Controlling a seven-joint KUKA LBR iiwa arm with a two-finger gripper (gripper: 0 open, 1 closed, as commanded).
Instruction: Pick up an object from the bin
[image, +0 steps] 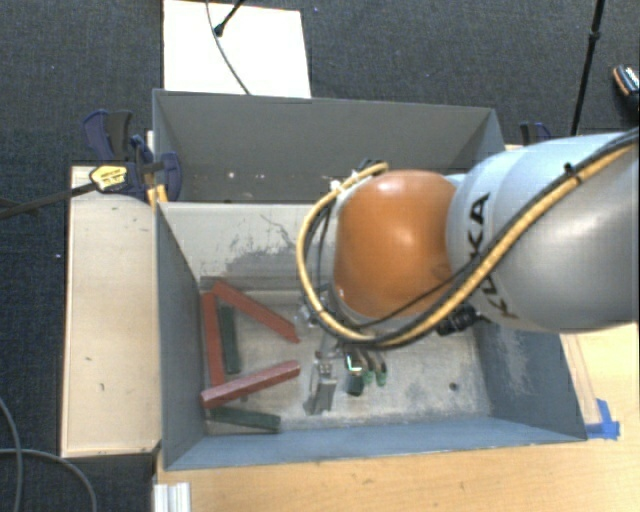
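A grey metal bin (190, 300) fills the centre of the frame as the KUKA arm (560, 250) reaches in from the right. Its orange wrist cover (390, 245) hangs over the middle of the floor.

The loose things lie in the lower left of the bin, a small heap of flat bars. One long red bar (213, 340) runs up and down along the left wall. A second red bar (258, 312) slants from the upper left down toward the centre. The lower red bar (250, 383) lies nearly across the frame, its right end tipped slightly upward. Two dark green bars are with them, one (230, 340) upright beside the long red bar and one (243, 420) flat against the near wall.

The gripper (322, 388) points down at the floor in the lower centre, just right of the lower red bar's right end. That bar is the nearest thing, and its long axis leads away to the left and a little downward. A grasp on it would likely call for a short shift left.

Whether the gripper is released or clenched cannot be told from this angle, and nothing can be seen in its grasp.
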